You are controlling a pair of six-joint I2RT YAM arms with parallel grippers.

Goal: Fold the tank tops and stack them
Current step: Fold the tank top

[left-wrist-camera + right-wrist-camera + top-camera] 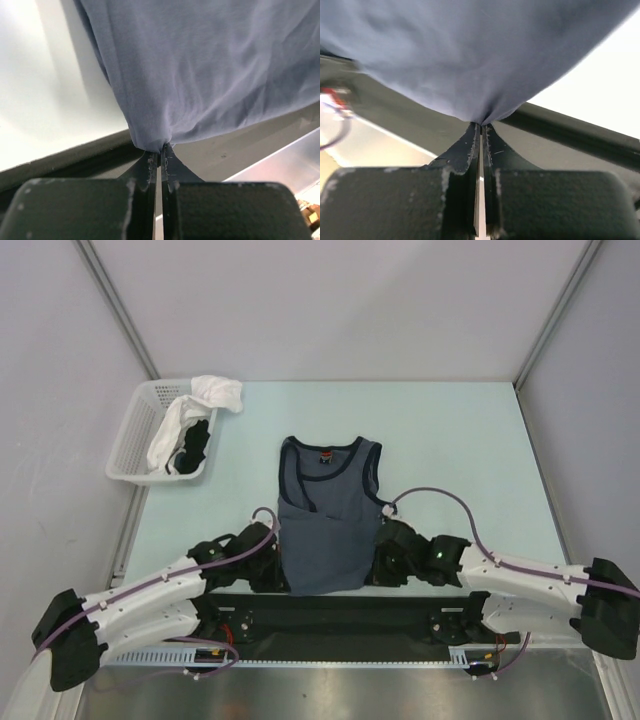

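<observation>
Reaching inward from the two near corners, both arms lie low and nearly flat over the table (460,430), their forearms angled toward the middle so that the wrists close in on the near hem of the slate-blue tank top (325,530) from either side.

The left tool (160,150) is pinched tight on a gathered corner of the blue cloth, which fans up and away from its tips. The right tool (481,127) is clamped the same way on the opposite corner, its fingers pressed together with the fabric bunched between them.

The top sits in the middle of the table, toward the near edge, with its lower hem over the dark strip there. Bare surface stretches to the right and behind it up to the grey walls. At the far left corner a white basket (125,462) stands well apart from the arms.

The garment lies neck away from the arms, with dark trim around the neck and armholes and a small red label inside the collar. Its lower part looks paler and creased, with a slanting fold line across the chest.

In the basket lie a white cloth (215,392), spilling over the rim, and a black top (195,447).
</observation>
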